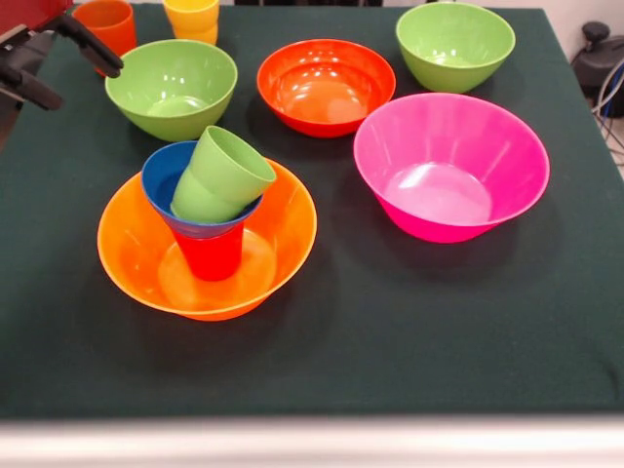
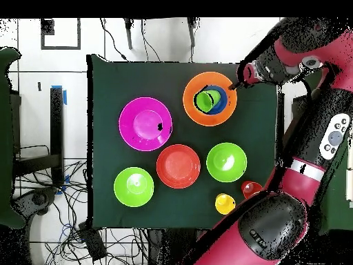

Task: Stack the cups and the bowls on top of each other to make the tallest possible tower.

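The tower stands in the large orange bowl (image 1: 125, 255): a red cup (image 1: 212, 256) upright, the small blue bowl (image 1: 162, 175) on it, and two nested light green cups (image 1: 224, 174) lying tilted in the blue bowl. In the overhead view the orange bowl (image 2: 191, 103) holds the blue bowl (image 2: 219, 102) and the green cups (image 2: 205, 101). My gripper (image 1: 86, 84) is open and empty high above the rim of the large orange bowl. In the overhead view the gripper (image 2: 239, 85) is at the orange bowl's rim.
A red-orange bowl (image 1: 326, 86), a second light green bowl (image 1: 454, 44) and a large pink bowl (image 1: 448, 164) stand apart on the dark cloth. An orange cup (image 1: 105, 24) and stacked yellow cups (image 1: 192, 18) are at the far edge.
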You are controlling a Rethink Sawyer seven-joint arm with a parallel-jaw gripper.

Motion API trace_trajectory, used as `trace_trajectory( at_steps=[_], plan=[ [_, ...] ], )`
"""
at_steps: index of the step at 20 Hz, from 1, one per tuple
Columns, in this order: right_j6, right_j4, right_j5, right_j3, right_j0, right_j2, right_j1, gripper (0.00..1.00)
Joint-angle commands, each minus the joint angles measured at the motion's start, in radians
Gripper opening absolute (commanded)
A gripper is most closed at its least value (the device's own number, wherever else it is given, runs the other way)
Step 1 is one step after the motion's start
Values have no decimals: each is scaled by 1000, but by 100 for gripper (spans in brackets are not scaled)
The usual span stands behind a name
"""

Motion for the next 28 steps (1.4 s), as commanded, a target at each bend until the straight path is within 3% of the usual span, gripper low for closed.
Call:
trace_trajectory(
  at_steps=[1, 8, 13, 19, 28],
  plan=[
    [-146, 26, -140, 152, 29, -56, 2, 100],
    [139, 22, -317, 311, 106, -228, -108, 100],
    [288, -4, -331, 294, 192, -304, -120, 100],
    [398, -8, -336, 272, 270, -389, -125, 100],
    [444, 39, -320, 301, 320, -465, -167, 100]
  ],
)
